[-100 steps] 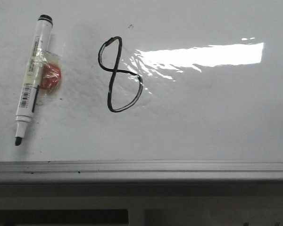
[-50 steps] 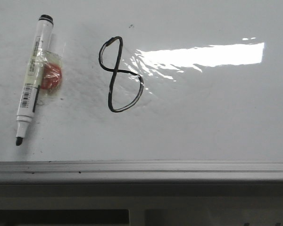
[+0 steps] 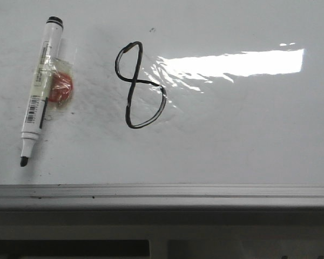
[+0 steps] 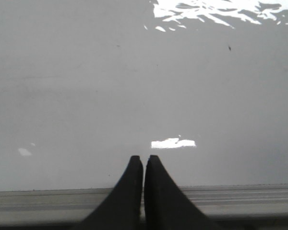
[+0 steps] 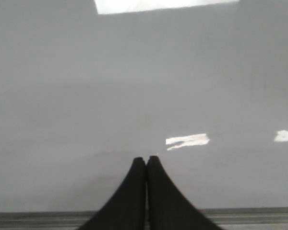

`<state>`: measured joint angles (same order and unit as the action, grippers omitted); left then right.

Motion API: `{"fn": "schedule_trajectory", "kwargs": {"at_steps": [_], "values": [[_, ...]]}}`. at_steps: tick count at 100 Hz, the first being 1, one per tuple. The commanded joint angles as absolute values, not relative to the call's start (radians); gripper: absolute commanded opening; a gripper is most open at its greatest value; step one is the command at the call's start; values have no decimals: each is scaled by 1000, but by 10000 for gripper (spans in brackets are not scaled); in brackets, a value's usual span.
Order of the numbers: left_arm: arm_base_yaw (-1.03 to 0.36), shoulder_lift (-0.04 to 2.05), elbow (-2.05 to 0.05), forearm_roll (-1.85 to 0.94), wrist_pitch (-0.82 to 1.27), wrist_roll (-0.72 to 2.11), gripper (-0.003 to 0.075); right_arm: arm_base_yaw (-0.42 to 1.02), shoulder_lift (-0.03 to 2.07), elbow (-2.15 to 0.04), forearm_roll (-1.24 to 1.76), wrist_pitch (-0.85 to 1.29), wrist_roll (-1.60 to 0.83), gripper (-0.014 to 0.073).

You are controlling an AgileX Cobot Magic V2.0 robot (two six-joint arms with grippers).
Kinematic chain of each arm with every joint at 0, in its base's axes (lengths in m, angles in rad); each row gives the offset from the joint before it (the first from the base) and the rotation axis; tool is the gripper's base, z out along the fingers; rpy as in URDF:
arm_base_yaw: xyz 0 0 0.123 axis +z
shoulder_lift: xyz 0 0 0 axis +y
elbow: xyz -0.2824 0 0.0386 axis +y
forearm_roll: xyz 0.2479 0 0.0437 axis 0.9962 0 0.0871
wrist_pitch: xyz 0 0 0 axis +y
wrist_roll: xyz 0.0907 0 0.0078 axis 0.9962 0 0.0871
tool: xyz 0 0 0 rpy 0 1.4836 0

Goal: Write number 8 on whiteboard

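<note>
At the left of the front view, a marker [image 3: 39,91] is seen lying uncapped on the whiteboard [image 3: 248,140], its dark tip turned toward the grey edge rail [image 3: 162,193] and an orange-red blob under clear tape [image 3: 58,89] stuck beside its barrel. A risk can be judged here: should the marker be nudged or roll, a stray line could be drawn by the bare tip, and the ink may dry out if it is left uncapped. Just to the right, well apart from the marker, the number 8 [image 3: 139,85] is found drawn in thin black line, its upper loop narrow, its lower loop wider, the whole slightly slanted. The figure appears complete, so the task is judged to be essentially done. The ink could be smeared if an arm were swept low across it, and the wrinkled glossy film beside it, under the bright glare, could be caught and lifted.

Neither arm is seen in the front view. In the left wrist view, the left pincer [image 4: 143,165] is shown with its black fingers pressed together on nothing, poised over the edge rail and bare board. In the right wrist view, the right pincer [image 5: 146,166] is likewise held together and empty, pointing over the rail toward blank board.
</note>
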<state>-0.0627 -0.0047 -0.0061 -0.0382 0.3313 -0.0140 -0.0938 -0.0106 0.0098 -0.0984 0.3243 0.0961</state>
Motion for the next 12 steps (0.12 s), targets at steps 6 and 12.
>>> {"fn": "schedule_trajectory", "kwargs": {"at_steps": [6, 12], "values": [[-62, -32, 34, -44, 285, -16, -20, -100, -32, 22, -94, 304, 91, -63], [-62, -32, 34, -44, 285, -16, -20, -100, -32, 22, -94, 304, 91, -63]]}}
